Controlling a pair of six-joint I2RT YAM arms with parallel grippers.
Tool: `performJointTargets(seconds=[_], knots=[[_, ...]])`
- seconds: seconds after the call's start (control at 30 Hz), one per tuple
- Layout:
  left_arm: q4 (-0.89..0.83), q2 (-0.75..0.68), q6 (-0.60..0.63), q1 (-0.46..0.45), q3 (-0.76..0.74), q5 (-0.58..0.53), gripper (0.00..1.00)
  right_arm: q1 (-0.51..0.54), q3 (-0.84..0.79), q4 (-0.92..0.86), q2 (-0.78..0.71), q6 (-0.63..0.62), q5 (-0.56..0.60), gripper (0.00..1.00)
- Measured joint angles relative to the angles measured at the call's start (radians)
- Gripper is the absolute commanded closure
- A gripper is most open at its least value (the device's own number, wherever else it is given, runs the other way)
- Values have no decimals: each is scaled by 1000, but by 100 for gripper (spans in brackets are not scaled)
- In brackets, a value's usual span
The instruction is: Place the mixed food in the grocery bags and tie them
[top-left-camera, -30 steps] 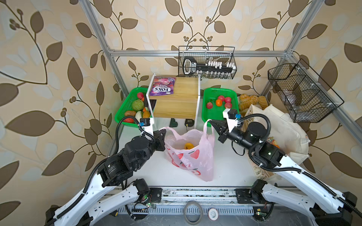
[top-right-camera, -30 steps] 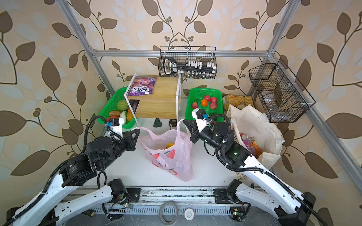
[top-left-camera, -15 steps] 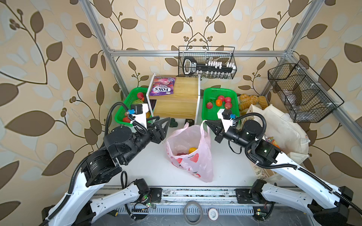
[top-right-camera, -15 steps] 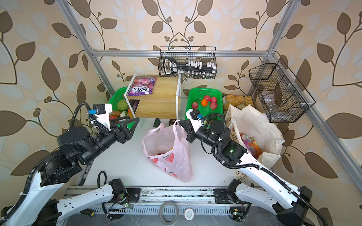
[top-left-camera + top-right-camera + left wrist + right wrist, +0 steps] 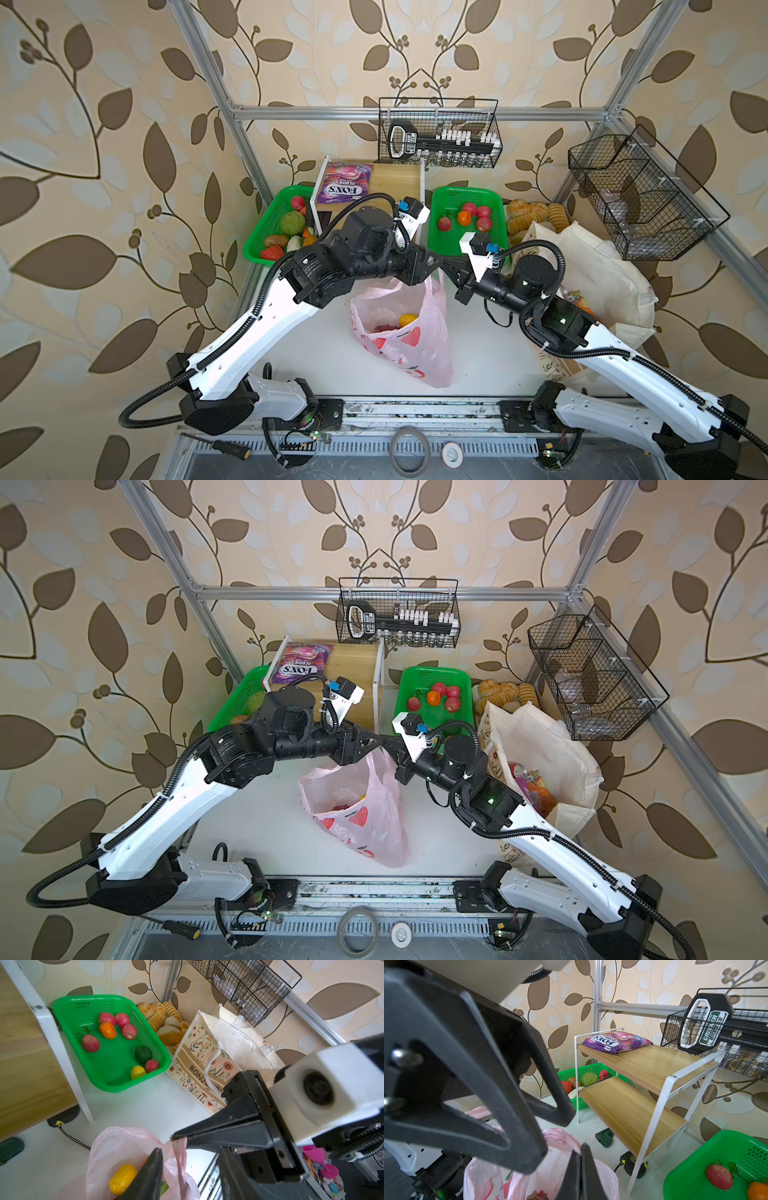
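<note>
While the right gripper [image 5: 581, 1148] is pressed together on a handle of the pink bag [image 5: 409, 332], which stands in the middle of the desk [image 5: 316, 365] with a yellow fruit [image 5: 122, 1176] inside, the left gripper [image 5: 187, 1178] is spread just beside that pinch and seems to hold nothing. Tying well probably means closing it on the free handle, leaving slack, then crossing the handles gently, since thin film slips.

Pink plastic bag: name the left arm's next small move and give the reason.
Probably close the left end effector on the handle strip of the pink plastic bag. Its jaws stand open on either side of that strip, which hangs from the right end effector, shut on it. A second grip would let the two arms start the tie.
</note>
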Motion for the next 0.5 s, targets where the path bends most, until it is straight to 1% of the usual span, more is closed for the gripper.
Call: performJointTargets(seconds=[0.07,0.13,0.43,0.5], knots=[[-10,1,0,0,0,9,73,0,0,0,-3,-3,0,100],[-16,-1,2,0,0,16,78,0,0,0,-4,-7,0,100],[-23,-4,3,0,0,18,79,0,0,-2,-9,-17,-1,100],[-30,-3,2,0,5,21,86,0,0,-2,-13,-18,-3,99]])
